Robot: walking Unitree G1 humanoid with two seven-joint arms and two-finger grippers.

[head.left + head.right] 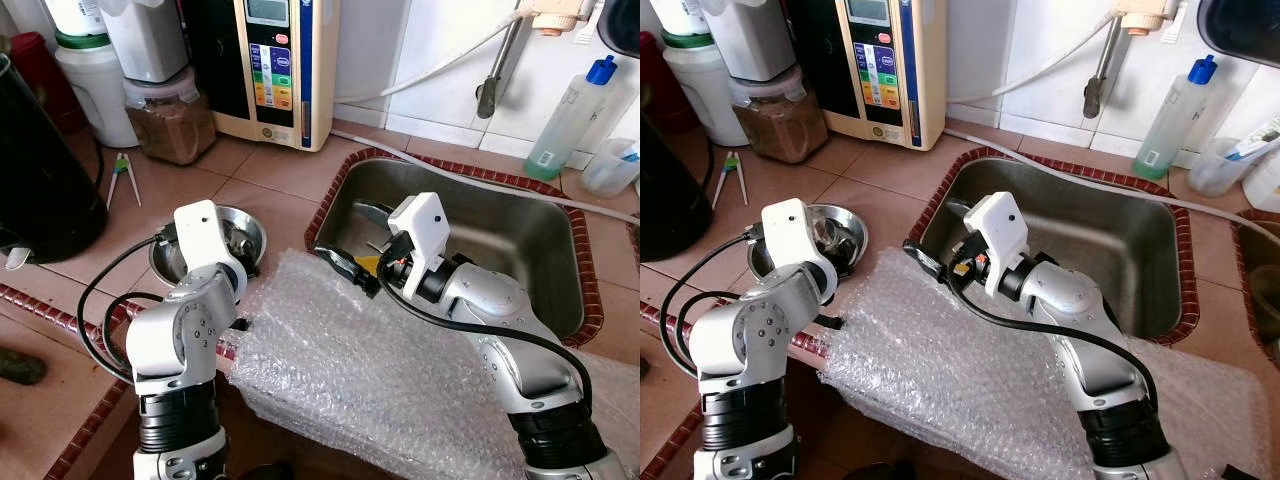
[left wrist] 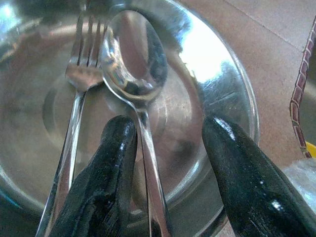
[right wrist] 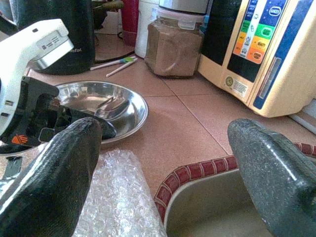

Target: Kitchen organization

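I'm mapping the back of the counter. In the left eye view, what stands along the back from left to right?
White container with green lid → jar of brown powder → cream water-purifier unit → hanging tap handle → clear bottle with blue cap.

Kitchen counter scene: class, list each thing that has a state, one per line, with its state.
Steel bowl: upright, holding cutlery.
Spoon: lying in bowl, between open fingers.
Fork: lying beside spoon.
Left gripper: open, over bowl.
Right gripper: open, empty, at sink edge.
Brown-powder jar: lid closed.
Blue-capped bottle: upright, capped.
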